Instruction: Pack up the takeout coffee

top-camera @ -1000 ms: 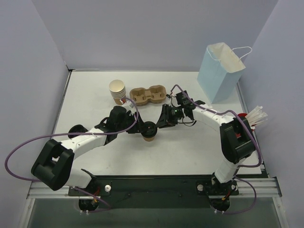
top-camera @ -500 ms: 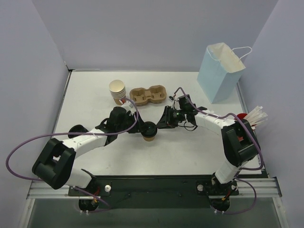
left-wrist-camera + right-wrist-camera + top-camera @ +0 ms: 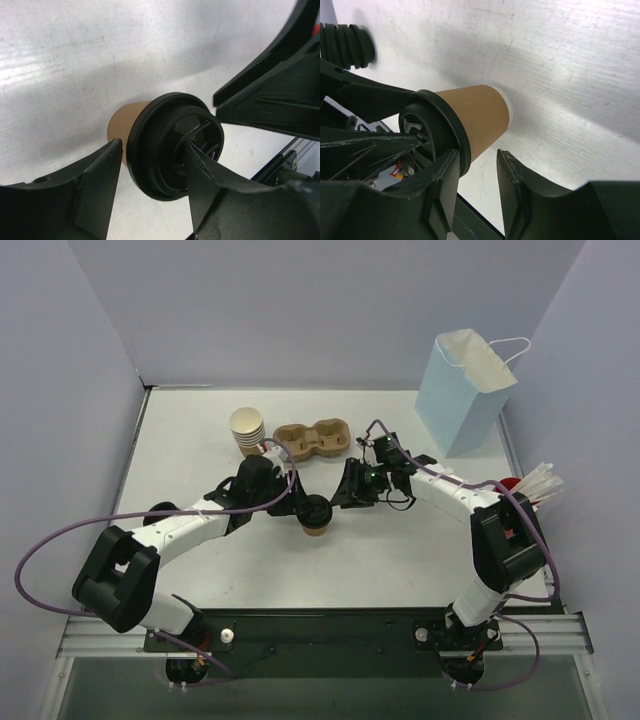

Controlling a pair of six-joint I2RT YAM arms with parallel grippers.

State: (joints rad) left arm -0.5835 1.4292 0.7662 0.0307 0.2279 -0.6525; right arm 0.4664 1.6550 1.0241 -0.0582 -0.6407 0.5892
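Observation:
A tan kraft cup with a black lid (image 3: 316,514) stands on the table between both grippers. In the left wrist view the lidded cup (image 3: 165,145) sits between my left gripper's (image 3: 155,147) parted fingers. One finger lies beside the lid rim, the other (image 3: 210,180) over the lid top. My right gripper (image 3: 477,165) is open just beside the cup (image 3: 475,112), with one finger (image 3: 442,185) against the lid rim and bare table between its fingers. In the top view the left gripper (image 3: 298,505) is at the cup's left and the right gripper (image 3: 342,498) at its right. The brown two-cup tray (image 3: 312,438) lies empty behind.
A stack of lidless tan cups (image 3: 247,430) stands left of the tray. A light-blue paper bag (image 3: 465,390) stands at the back right. A red cup of white straws (image 3: 530,485) is at the right edge, beside the right arm.
My left wrist has shifted a little farther back and right at the cup. My right gripper has moved slightly. The cup has stayed in place.

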